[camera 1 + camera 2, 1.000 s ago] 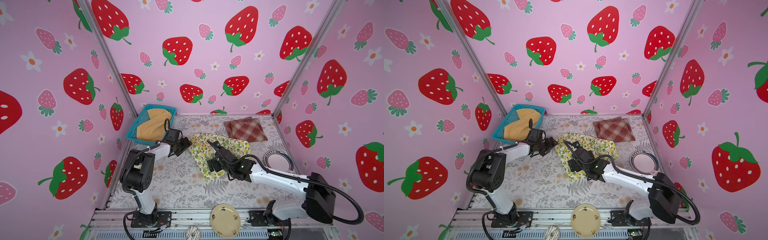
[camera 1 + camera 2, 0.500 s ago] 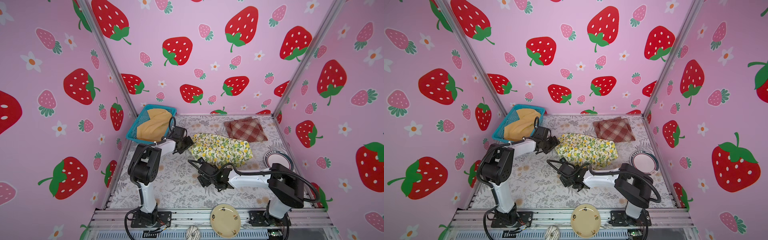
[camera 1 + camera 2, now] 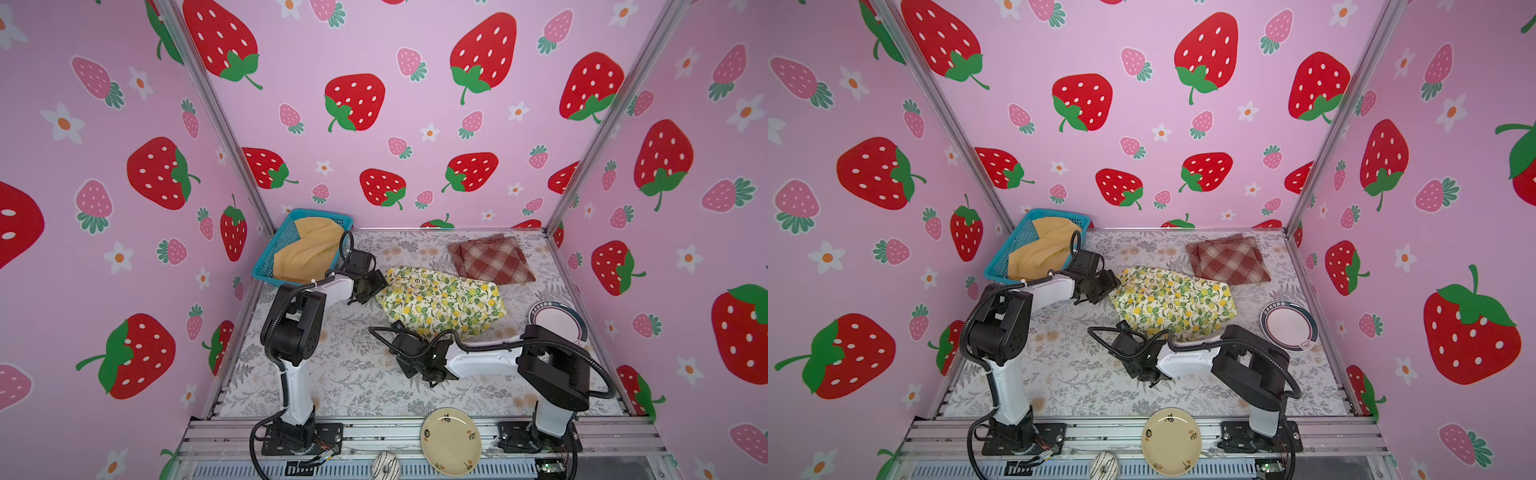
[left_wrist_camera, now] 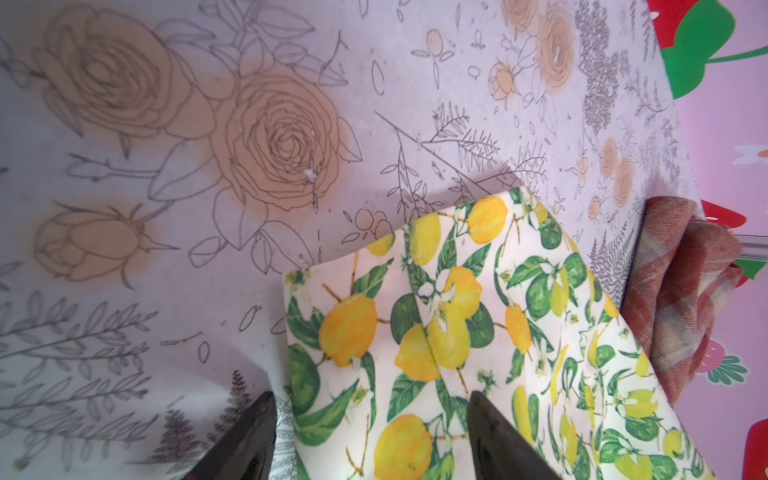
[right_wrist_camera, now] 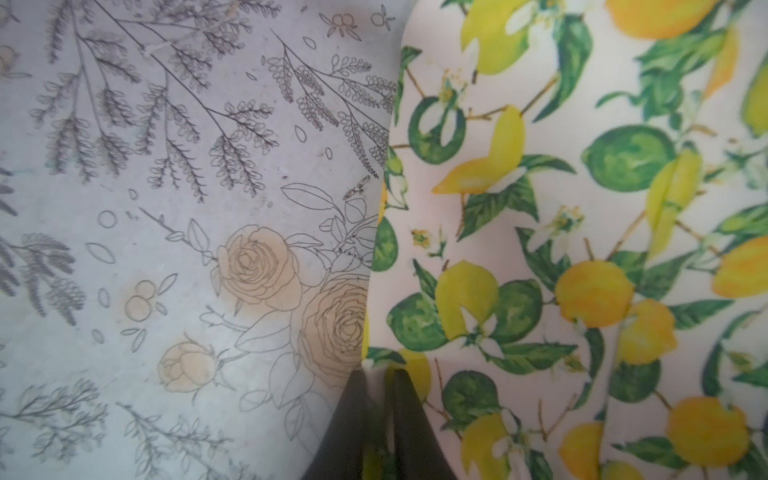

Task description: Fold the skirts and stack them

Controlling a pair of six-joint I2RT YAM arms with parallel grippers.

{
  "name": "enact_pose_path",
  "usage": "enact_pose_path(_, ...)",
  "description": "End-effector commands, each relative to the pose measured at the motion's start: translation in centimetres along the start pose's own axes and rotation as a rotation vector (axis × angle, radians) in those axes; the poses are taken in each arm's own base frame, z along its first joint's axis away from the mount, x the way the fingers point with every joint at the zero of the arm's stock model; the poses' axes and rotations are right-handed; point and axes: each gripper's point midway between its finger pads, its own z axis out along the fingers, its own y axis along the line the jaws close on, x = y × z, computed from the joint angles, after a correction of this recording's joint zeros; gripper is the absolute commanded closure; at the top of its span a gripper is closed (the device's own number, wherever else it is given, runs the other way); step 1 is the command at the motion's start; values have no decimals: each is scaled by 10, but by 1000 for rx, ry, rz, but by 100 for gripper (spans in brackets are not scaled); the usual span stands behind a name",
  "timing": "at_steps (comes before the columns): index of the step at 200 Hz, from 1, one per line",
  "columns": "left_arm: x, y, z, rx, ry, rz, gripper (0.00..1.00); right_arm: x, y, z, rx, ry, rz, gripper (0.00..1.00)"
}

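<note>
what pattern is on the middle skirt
White with yellow lemons and green leaves; the skirt shows it clearest in the right wrist view.

In the wrist views my right fingers (image 5: 353, 419) and left fingers (image 4: 249, 440) ran off the picture's edge. The lemon skirt (image 5: 540, 249) beyond my right fingers was blurred. My left arm's cable (image 3: 341, 249) hid part of the mustard skirt (image 3: 307, 253) behind my left gripper (image 3: 379, 282).

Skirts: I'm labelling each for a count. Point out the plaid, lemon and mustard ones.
plaid skirt (image 3: 492, 261), in a top view, middle of the folded cloth
lemon skirt (image 3: 440, 299), in a top view, middle of the print
mustard skirt (image 3: 309, 253), in a top view, its middle
</note>
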Motion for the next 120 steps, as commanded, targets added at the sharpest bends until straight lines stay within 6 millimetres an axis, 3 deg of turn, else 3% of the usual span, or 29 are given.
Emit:
enact_pose_path(1, 6, 8, 6, -42, 22, 0, 27, 22, -23, -2, 60, 73, 4, 89)
enact_pose_path(49, 9, 18, 8, -68, 20, 2, 32, 18, -58, -36, -5, 53, 59, 90)
enact_pose_path(120, 23, 25, 30, -87, 68, 0, 58, 13, -110, -69, -72, -4, 190, 91)
